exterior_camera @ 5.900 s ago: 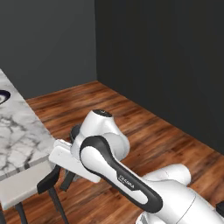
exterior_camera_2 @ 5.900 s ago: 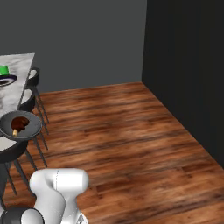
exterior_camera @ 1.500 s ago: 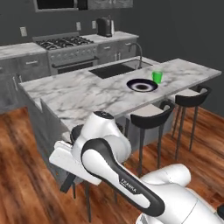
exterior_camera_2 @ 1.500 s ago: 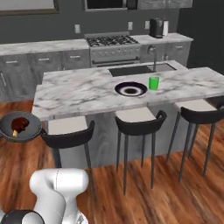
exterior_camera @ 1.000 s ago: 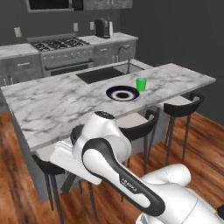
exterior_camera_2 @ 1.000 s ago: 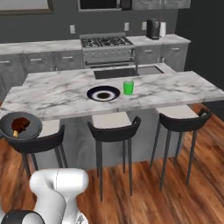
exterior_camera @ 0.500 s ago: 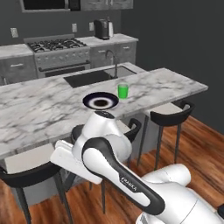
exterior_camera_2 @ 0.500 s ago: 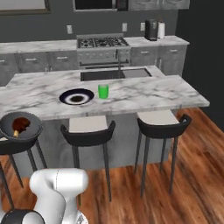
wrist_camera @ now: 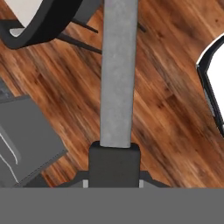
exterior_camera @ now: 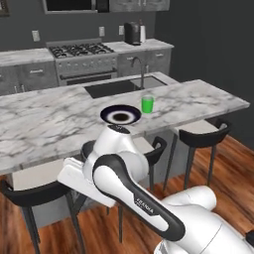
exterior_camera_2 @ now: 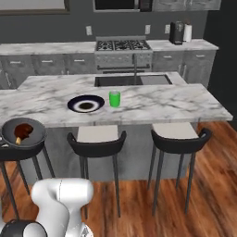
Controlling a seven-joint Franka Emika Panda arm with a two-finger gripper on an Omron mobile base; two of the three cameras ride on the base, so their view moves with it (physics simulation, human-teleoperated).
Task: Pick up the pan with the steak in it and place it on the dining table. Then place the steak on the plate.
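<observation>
Left base view: plate (exterior_camera: 120, 115) waiting mid-counter (exterior_camera: 44, 124), near sink. Right base view: pan (exterior_camera_2: 23, 133) carried level at near left, keeping steak (exterior_camera_2: 23, 130) inside. Hand view: gripper (wrist_camera: 114, 162) pinching pan handle above floor.

The plate (exterior_camera_2: 86, 104) lies on the dining table (exterior_camera_2: 157, 104), just left of a cup (exterior_camera_2: 114, 98); behind them the sink (exterior_camera_2: 132, 80) sits in the tabletop; the pan (exterior_camera_2: 23, 133), with the steak (exterior_camera_2: 23, 130) in it, hangs before the table's left end, above the stools (exterior_camera_2: 97, 138).
</observation>
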